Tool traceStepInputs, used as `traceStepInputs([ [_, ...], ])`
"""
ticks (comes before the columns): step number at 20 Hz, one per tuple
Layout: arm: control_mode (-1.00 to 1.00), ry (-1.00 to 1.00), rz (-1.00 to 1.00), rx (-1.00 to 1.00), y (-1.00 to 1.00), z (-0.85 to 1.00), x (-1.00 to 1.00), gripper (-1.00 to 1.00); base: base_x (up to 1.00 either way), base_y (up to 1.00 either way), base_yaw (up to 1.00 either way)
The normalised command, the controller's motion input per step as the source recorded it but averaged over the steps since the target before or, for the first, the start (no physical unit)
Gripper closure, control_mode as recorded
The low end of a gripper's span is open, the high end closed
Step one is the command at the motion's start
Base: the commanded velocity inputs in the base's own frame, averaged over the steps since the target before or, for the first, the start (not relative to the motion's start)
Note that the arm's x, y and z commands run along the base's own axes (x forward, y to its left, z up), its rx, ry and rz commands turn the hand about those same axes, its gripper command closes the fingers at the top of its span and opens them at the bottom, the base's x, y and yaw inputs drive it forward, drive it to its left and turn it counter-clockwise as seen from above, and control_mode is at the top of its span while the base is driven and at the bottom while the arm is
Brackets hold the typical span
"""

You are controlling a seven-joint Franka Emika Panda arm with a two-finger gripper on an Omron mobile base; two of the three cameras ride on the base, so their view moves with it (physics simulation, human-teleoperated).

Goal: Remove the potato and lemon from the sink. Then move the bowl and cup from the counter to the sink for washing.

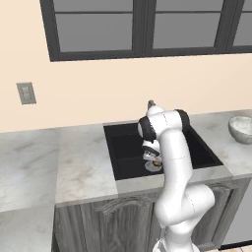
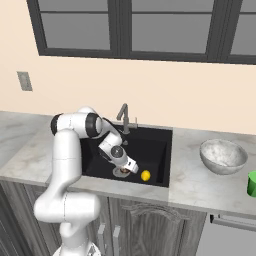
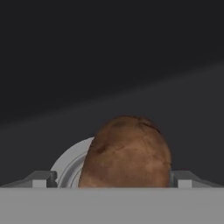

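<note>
Marble counter (image 2: 30, 155) runs under a dark-framed window (image 2: 125, 30), and we take the black sink (image 2: 155, 145) set into it as our landmark. We have our gripper (image 2: 126, 172) lowered into the sink, near its front wall, jaws spread wide. In the hand view the potato (image 3: 127, 153) sits between the two fingertips (image 3: 41, 178), with the grey drain (image 3: 70, 164) just behind it; we cannot tell whether the tips touch it. The lemon (image 2: 145, 175) lies on the sink floor just beside the gripper, toward the bowl side. The bowl (image 2: 223, 156) stands on the counter right of the sink, and the cup (image 2: 251, 183) stands beyond the bowl, nearer the counter's front edge. The faucet (image 2: 124, 117) rises at the sink's back rim.
</note>
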Motion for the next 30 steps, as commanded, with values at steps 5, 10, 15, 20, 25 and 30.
traceStepInputs([
  [5, -1.00, 0.00, 0.00, -0.01, 0.00, -0.09, 0.14, -1.00, 0.00, 0.00, 0.00],
  [10, -1.00, 0.01, 0.00, -0.01, 0.00, -0.09, 0.13, -1.00, 0.00, 0.00, 0.00],
  [15, -1.00, 0.06, -0.01, 0.00, 0.00, -0.14, 0.02, -1.00, 0.00, 0.00, 0.00],
  [20, -1.00, 0.04, 0.00, 0.00, 0.00, -0.15, 0.00, -1.00, 0.00, 0.00, 0.00],
  [25, -1.00, 0.00, 0.00, 0.00, 0.00, -0.10, 0.04, -1.00, 0.00, 0.00, 0.00],
  [30, -1.00, 0.00, 0.00, 0.00, 0.00, -0.10, 0.06, 1.00, 0.00, 0.00, 0.00],
])
